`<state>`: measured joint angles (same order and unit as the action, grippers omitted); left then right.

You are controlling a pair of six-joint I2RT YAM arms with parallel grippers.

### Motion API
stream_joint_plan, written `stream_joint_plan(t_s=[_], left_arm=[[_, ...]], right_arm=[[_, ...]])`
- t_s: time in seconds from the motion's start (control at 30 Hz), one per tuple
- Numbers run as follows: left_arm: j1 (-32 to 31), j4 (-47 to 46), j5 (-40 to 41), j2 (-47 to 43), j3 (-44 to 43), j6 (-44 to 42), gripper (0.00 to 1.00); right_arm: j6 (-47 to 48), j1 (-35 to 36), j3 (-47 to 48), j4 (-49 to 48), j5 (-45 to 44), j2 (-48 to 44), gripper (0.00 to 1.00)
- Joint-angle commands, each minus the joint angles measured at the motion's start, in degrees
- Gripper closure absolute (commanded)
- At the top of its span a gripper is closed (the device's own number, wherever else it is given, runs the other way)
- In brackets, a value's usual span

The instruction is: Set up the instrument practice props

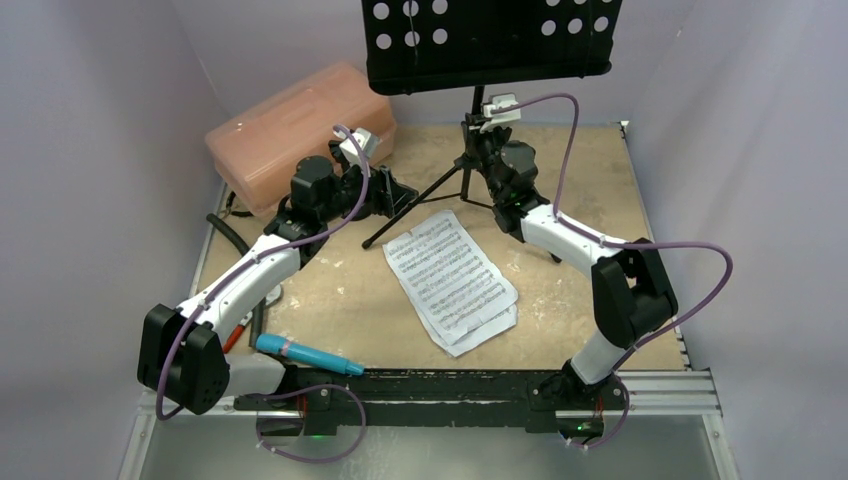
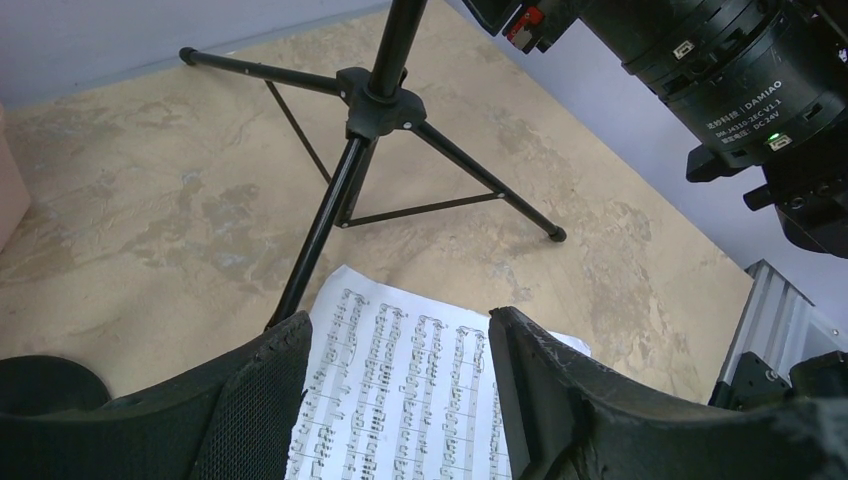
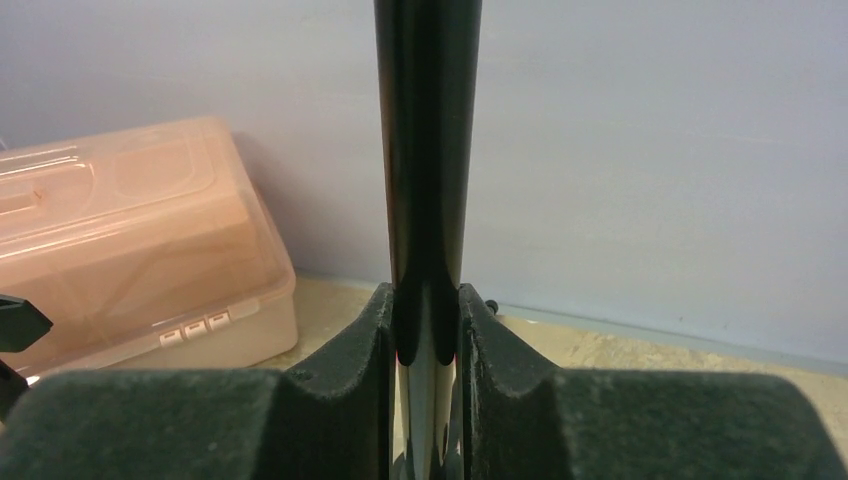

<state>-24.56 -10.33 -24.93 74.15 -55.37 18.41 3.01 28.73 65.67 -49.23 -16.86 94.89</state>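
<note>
Top external view: music stand [image 1: 490, 40] upright at the back of the table [image 1: 340, 300]; pages and microphone not yet set up.
From left: the cyan microphone [image 1: 305, 354] lies flat near the front edge beside the left arm's base; no mic stand can be made out. The left gripper [image 2: 400, 340] hangs open and empty over the sheet music [image 1: 452, 280], which lies mid-table rather than on the stand's perforated desk. The right gripper [image 3: 428, 320] is clamped on the stand's pole.
</note>
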Motion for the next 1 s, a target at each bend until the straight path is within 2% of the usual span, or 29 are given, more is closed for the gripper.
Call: stream_joint_plan(t_s=[0.0, 0.43, 0.97], left_arm=[[-0.36, -0.70, -0.41, 0.29, 0.95, 0.07, 0.36], [-0.32, -1.09, -0.30, 0.37, 1.79, 1.12, 0.37], [-0.35, -1.23, 0.20, -0.65, 3.00, 2.85, 0.37]], right_arm=[[-0.48, -0.08, 0.58, -4.54, -0.98, -2.92, 1.00], [-1.40, 0.30, -1.47, -2.31, -0.13, -8.77, 1.00], [-1.19, 4.33, -5.82, -1.38, -5.56, -14.02, 1.00]])
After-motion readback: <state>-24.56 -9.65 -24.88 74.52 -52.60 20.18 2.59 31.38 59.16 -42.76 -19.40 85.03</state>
